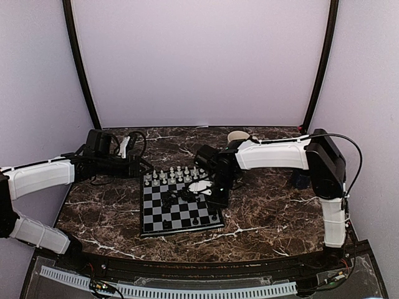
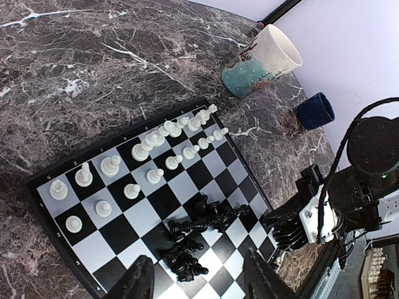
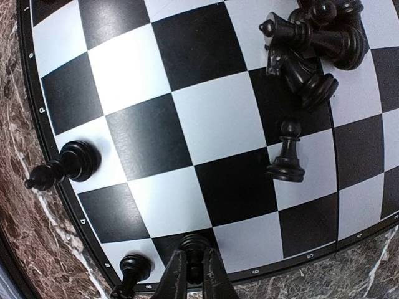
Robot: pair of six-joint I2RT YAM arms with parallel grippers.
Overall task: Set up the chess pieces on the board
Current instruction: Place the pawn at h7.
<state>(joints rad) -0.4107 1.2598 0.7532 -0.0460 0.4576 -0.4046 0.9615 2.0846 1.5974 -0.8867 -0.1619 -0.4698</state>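
Cream mug (image 2: 262,62) with teal lower half on dark marble table (image 2: 93,62); near it, not touching, small dark-blue cup (image 2: 315,110); behind, pale wall (image 1: 199,62) between black poles (image 1: 78,62).

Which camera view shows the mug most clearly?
The left wrist view: the mug shows whole, its pattern clear. The top external view shows only its small cream top. The right wrist view misses it.

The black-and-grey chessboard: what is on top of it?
Two rows of white chess pieces along one edge, a toppled heap of black pieces mid-board, a few black ones standing. The right gripper, shut on another black piece, hides squares beneath.
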